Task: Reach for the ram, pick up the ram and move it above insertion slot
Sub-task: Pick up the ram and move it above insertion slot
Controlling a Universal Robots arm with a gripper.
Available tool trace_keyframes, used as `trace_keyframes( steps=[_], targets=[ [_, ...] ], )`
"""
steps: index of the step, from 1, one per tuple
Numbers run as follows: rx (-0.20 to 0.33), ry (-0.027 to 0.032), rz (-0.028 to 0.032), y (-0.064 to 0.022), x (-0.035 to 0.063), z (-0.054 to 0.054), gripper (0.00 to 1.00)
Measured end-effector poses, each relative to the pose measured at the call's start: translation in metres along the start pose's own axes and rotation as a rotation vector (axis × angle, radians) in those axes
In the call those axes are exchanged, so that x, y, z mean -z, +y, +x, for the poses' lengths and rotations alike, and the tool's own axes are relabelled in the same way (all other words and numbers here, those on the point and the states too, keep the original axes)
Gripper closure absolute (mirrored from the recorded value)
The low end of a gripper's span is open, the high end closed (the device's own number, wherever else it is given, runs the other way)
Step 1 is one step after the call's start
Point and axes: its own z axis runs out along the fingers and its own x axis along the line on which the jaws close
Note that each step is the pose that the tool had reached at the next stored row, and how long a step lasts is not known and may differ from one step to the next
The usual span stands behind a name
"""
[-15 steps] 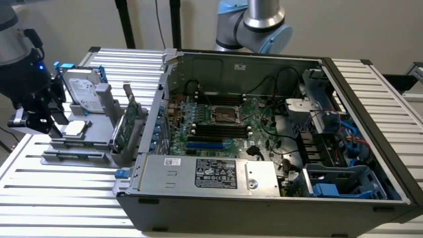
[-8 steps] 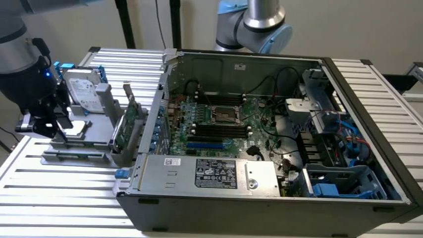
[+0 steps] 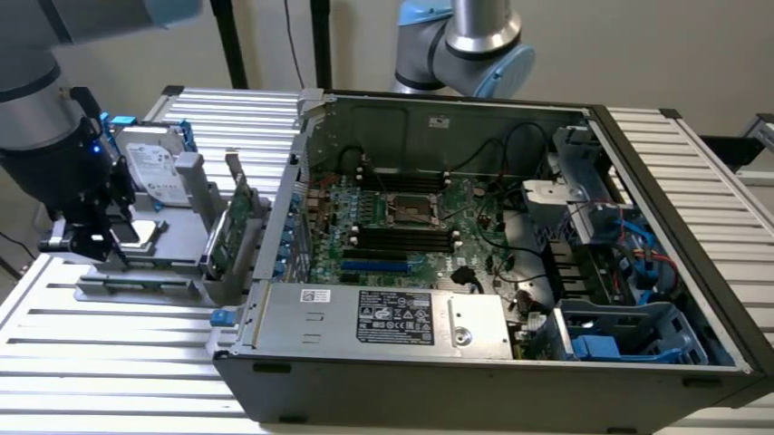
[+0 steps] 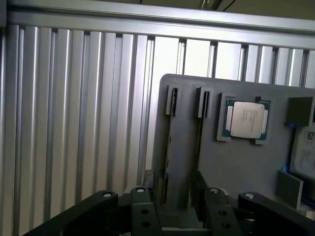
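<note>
My gripper hangs over the exterior view's left end of a grey parts holder, beside a CPU chip. In the wrist view its dark fingers stand apart, open, straddling a long narrow slot in the holder. A thin dark strip runs along that slot; I cannot tell whether it is the ram seen edge-on. A second slot lies beside it, then the CPU chip. The motherboard's black memory slots lie inside the open computer case.
A tall green expansion card and a hard drive stand on the holder. The case wall rises between holder and motherboard. Cables and a blue drive cage crowd the case's right side. Everything rests on a ribbed aluminium table.
</note>
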Motion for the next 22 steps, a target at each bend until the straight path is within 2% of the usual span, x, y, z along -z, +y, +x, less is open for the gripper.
trace_keyframes(
  steps=[22],
  targets=[
    [-0.018, -0.0003, 0.0003, -0.0007, -0.04, 0.001, 0.58]
  ],
)
